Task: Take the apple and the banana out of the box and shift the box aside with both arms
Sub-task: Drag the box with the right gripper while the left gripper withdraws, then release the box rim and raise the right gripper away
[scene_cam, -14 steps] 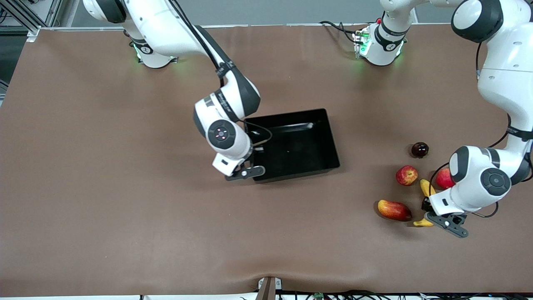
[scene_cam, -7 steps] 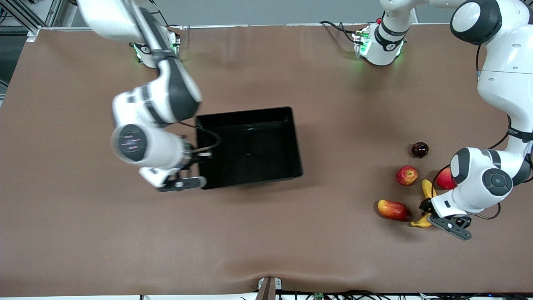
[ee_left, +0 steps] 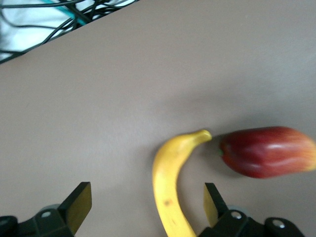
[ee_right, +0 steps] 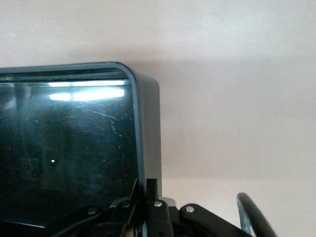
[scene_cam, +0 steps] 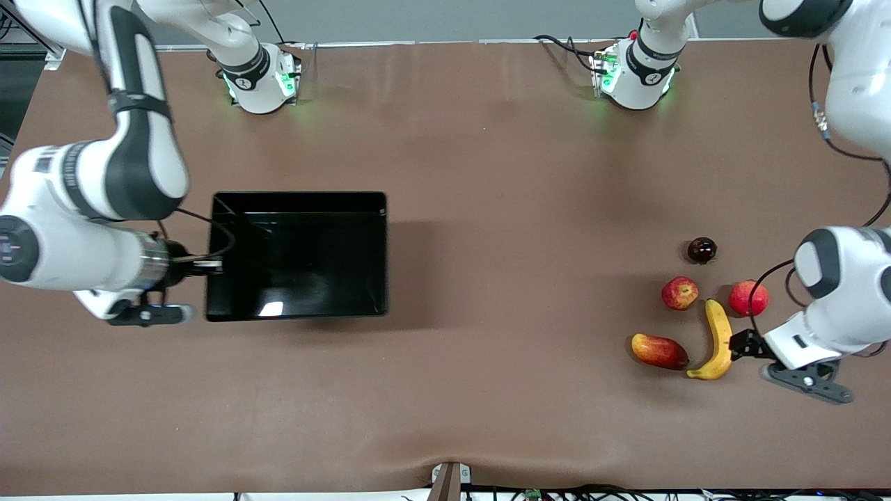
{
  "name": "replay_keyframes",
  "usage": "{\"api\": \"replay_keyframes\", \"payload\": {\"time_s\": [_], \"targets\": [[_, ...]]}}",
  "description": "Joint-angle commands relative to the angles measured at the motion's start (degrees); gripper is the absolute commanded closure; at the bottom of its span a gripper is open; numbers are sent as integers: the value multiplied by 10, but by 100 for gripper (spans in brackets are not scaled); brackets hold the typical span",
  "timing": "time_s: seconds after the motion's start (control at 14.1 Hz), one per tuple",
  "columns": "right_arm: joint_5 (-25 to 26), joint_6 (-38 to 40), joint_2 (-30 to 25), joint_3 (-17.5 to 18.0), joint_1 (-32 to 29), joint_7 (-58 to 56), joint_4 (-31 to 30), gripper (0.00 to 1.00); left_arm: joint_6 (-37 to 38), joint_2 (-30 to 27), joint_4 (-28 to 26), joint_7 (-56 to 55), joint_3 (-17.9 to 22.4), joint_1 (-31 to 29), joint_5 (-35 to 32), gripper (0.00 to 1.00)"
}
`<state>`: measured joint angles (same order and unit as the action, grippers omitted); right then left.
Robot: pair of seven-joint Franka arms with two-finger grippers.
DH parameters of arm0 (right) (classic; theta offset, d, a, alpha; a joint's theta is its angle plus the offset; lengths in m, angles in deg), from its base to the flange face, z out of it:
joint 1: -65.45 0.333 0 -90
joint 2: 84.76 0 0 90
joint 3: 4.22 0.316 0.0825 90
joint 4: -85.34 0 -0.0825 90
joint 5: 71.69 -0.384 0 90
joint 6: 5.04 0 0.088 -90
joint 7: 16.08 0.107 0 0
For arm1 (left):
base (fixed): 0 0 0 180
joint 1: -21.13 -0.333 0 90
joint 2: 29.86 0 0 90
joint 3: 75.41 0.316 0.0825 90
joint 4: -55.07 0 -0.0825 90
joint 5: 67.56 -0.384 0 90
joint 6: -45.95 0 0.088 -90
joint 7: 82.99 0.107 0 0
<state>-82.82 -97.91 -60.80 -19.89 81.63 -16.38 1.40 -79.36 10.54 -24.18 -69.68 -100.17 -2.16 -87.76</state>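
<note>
The box [scene_cam: 298, 256] sits empty on the table at the right arm's end, its long axis running across the table from one arm's end toward the other. The short wall at its 9 o'clock end, as the front view shows it, is pinched in the right gripper [scene_cam: 200, 265], whose fingers are clenched on that rim; the right wrist view shows the thin wall caught between them. So any further shift of the box would likely be a drag outward along that long axis, toward 9 o'clock. Both fruits are out. The banana [scene_cam: 715, 339] lies on the table at the left arm's end, its length running roughly 12 to 6 o'clock, with the apple [scene_cam: 679, 293] just beside its upper tip at about 10 o'clock. The left gripper [scene_cam: 748, 344] is raised well above the table, fingers spread and holding nothing.
</note>
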Motion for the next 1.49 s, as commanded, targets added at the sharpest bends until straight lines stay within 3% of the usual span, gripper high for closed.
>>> {"api": "replay_keyframes", "payload": {"time_s": [0.0,0.14,0.43,0.57,0.78,1.28,1.35,1.42], "targets": [[4,-45,-37,11,-55,-60,-74,100,82,-61,-21,-123,-30,3,10,0],[4,-112,-42,11,-102,-113,-130,100,122,-82,-21,-193,-48,3,8,0],[-1,-243,-34,13,-194,-209,-214,100,174,-124,-21,-232,-60,3,4,0],[-8,-259,-18,14,-223,-258,-221,100,202,-159,-20,-234,-65,3,8,0],[-64,-284,7,13,-250,-327,-231,100,243,-206,-17,-230,-67,-3,11,0],[-69,-312,25,13,-277,-322,-257,100,285,-283,-16,-228,-63,-7,54,0],[-71,-312,29,14,-281,-322,-257,89,296,-292,-16,-227,-63,-7,54,0],[-71,-307,30,14,-281,-321,-254,43,306,-297,-16,-228,-63,-7,54,0]]}}
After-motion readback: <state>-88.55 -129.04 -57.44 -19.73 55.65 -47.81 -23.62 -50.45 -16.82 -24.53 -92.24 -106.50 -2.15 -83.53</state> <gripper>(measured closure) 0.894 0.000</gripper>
